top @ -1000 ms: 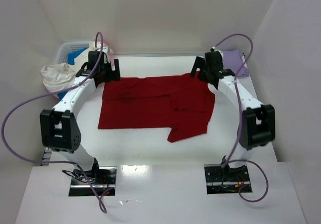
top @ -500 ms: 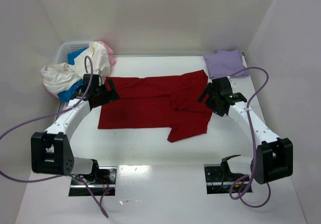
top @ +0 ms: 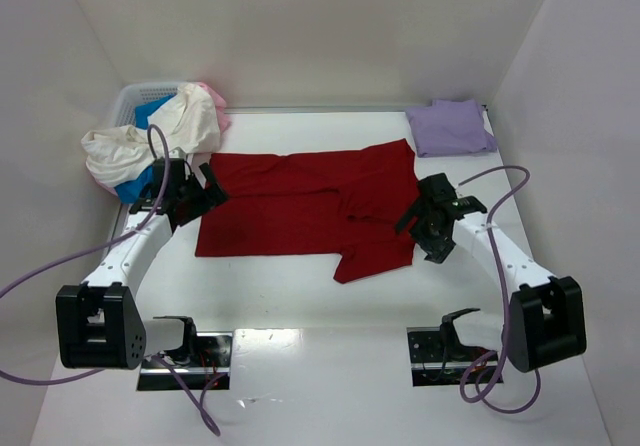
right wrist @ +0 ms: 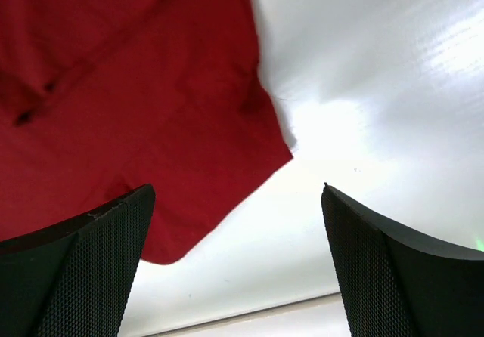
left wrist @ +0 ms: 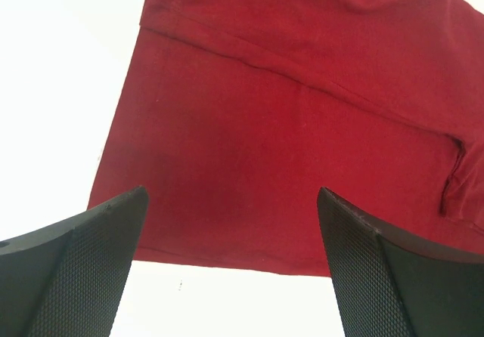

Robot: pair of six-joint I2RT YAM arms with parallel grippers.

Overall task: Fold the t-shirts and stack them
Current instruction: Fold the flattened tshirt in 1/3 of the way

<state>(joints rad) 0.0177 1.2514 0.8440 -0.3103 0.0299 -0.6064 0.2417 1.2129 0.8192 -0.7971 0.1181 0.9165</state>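
Across the middle of the white table [top: 300,296], the dark red t-shirt [top: 300,206] lies spread flat — one sleeve juts nearward — with the left gripper [top: 210,194] and right gripper [top: 418,224] at its ends, jaws spread, holding nothing.

No text, label, brand, number or sign can be read anywhere.

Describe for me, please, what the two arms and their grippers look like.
The left arm and right arm are slim white links with boxy black joint housings. The left gripper and right gripper are black. A thin purple cable loops loosely from each arm to its base. Up close, the fingers are black wedges with a fine cross-hatched texture.
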